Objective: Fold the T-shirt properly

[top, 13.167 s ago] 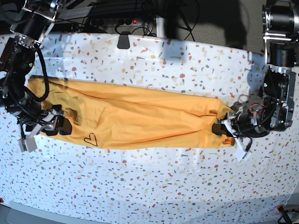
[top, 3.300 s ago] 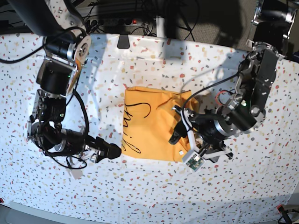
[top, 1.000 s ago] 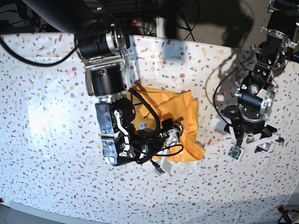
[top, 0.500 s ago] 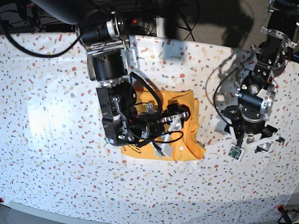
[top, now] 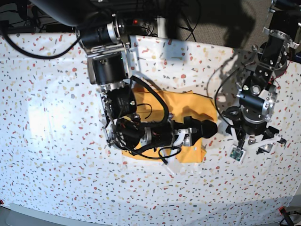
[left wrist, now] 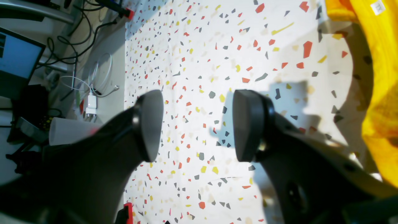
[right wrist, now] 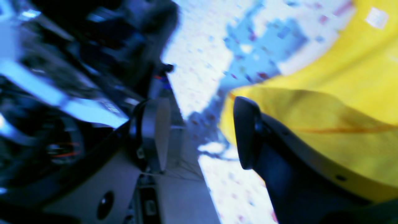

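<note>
base view: the shirt [top: 188, 101] is seen bunched into a compact yellow bundle near the middle of the table [top: 47, 117], largely covered by the right arm [top: 113, 70], which is stretched across it from the far edge. the right gripper [top: 210, 128] is carried past the bundle's right edge, and its jaws are shown parted in the right wrist view, with nothing between them. in that view the shirt [right wrist: 326, 102] is found beside and behind the lower jaw, one raised fold lying just off the pad, while only blurred table, shadow and a corner of the shirt behind the jaws are seen in the gap itself; no cloth is pinched. the arm is judged to be laid over the cloth so that a fold can be pressed flat or an edge reached on the far side, though which is meant cannot be told. the left gripper [top: 254, 141] is held well clear of the bundle, pointed down at bare table on the right side of the base view, probably parked so the other arm has room. its jaws [left wrist: 199, 124] are also open and empty, with only speckled table [left wrist: 202, 46] between them. in the left wrist view the shirt [left wrist: 382, 93] is confined to the right margin, apart from both pads, its white label turned up near the top corner. the folding is judged well advanced but untidy, since the bundle's edges are seen rumpled.
</note>
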Available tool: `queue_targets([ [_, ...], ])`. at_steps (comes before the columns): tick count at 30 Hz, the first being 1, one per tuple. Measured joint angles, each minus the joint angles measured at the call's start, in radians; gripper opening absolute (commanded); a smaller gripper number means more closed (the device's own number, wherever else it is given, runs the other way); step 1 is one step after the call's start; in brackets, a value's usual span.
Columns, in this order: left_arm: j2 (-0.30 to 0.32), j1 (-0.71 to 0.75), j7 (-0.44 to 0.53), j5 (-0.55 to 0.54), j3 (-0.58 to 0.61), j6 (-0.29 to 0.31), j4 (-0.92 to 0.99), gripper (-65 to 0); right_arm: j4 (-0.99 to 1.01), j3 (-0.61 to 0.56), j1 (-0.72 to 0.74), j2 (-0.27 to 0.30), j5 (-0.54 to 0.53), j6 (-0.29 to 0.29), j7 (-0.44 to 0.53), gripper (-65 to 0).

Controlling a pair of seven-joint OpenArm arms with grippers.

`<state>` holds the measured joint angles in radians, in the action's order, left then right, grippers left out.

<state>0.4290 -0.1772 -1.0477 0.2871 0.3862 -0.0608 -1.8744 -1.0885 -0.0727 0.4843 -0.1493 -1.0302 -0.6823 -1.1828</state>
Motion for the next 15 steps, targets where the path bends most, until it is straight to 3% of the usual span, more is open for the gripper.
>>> queue_targets([
  [3,0.000,0.000,0.000,0.000,0.000,0.000,0.000,-30.8,0.000,0.000,0.024,0.000,-0.050,-0.002,0.000,-32.3],
  [5,0.000,0.000,0.000,-0.042,0.000,-0.001,0.000,-30.8,0.000,0.004,0.068,-0.001,0.016,-0.005,0.028,-32.3],
  [8,-0.001,0.003,-0.002,-0.174,0.000,-0.050,-0.002,-30.8,0.000,0.031,0.147,-0.003,0.269,-0.011,0.160,-32.3],
  [11,-0.033,0.045,0.026,-0.201,-0.002,-0.049,-0.058,-30.8,-0.001,0.066,0.187,-0.002,0.616,-0.011,0.364,-32.3],
  [12,-0.050,0.066,0.047,-0.243,-0.003,-0.039,-0.086,-30.8,-0.001,0.075,0.189,0.000,0.712,-0.007,0.438,-32.3],
  [15,-0.127,0.134,0.149,-0.414,-0.002,0.095,-0.124,-30.8,0.006,0.086,0.186,0.002,0.909,-0.007,0.558,-32.3],
])
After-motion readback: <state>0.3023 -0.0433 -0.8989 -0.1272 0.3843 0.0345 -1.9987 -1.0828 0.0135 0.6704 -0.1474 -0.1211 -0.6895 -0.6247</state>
